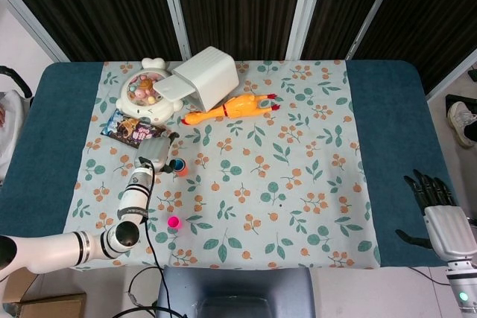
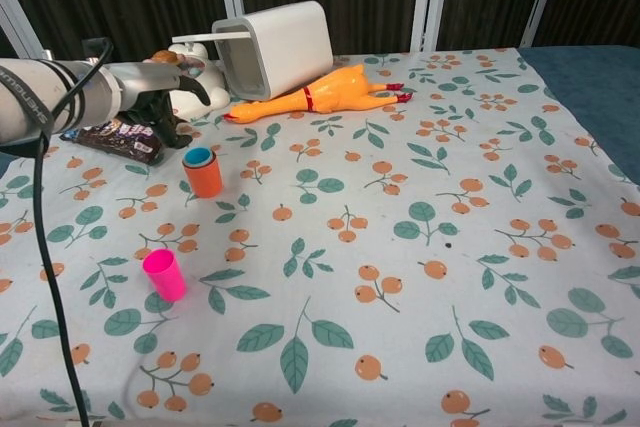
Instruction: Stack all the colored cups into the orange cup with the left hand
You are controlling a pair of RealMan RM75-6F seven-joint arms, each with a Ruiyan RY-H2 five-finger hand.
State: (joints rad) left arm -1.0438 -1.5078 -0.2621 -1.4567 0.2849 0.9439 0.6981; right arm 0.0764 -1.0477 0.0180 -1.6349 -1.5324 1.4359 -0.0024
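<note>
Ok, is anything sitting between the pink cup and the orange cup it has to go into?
Nothing visible. Only bare floral tablecloth lies between the pink cup and the orange cup, which already holds the blue cup. The left hand is beyond the orange cup.

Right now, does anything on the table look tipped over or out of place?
The white bin lies on its side, opening toward the left hand. The orange cup and pink cup stand upright.

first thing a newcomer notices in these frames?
Probably the yellow rubber chicken lying at the back of the floral cloth, in front of the tipped white bin. Then the orange cup with a blue cup nested inside, the left hand open just behind it, and the lone pink cup nearer the front.
</note>
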